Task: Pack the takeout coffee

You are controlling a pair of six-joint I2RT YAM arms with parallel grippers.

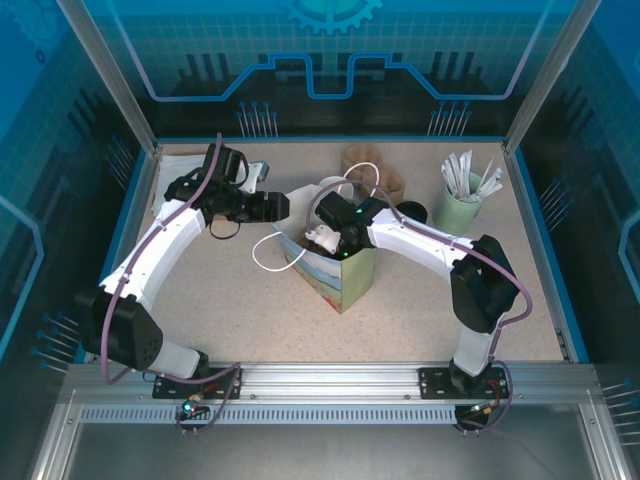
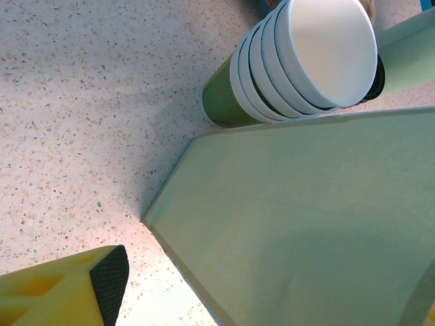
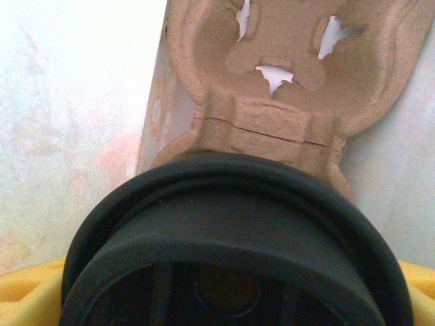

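Clamping takeout coffee (image 3: pixel 231 251) in right gripper (image 1: pixel 322 240) near cardboard carrier (image 3: pixel 285 75) inside bag (image 1: pixel 345 280); hovering left gripper (image 1: pixel 283 206) wide-jawed beside bag.

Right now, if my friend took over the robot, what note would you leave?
Left end effector: open, holding nothing, at the left wall of the paper bag.
Right end effector: reaching into the bag, apparently closed on the takeout coffee, with a brown pulp carrier just beyond it.
Done: the coffee has its dark lid on and is inside the bag.
Left: probably seat it in the carrier, let go, and lift the arm out.
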